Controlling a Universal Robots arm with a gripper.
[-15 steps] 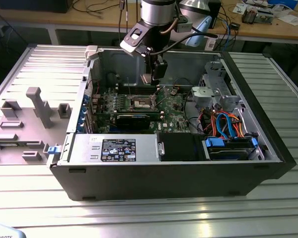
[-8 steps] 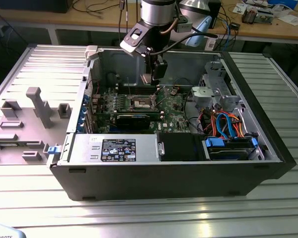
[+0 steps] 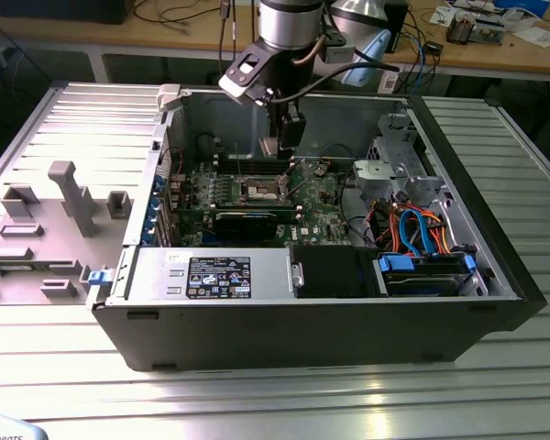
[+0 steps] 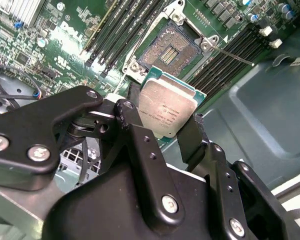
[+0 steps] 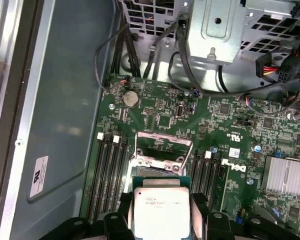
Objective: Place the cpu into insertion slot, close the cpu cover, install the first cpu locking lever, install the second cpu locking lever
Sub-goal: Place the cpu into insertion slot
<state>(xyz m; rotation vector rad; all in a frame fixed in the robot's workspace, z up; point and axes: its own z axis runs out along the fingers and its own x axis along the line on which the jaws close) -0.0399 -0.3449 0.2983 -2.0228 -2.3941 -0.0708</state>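
Note:
My gripper is shut on the cpu, a small square chip with a silvery top, held by its edges between the two black fingers. The cpu hangs above the green board, close to the insertion slot but apart from it. The insertion slot lies uncovered, its pin field showing inside a pale metal frame. A thin locking lever sticks out beside it. In the exterior view the gripper is inside the open computer case, just behind the insertion slot. Where the cpu cover stands I cannot tell.
Memory slots flank the socket on both sides. A long black expansion card lies in front of it. A drive cage with orange and blue cables is on the exterior view's right, a grey fixture tray on its left.

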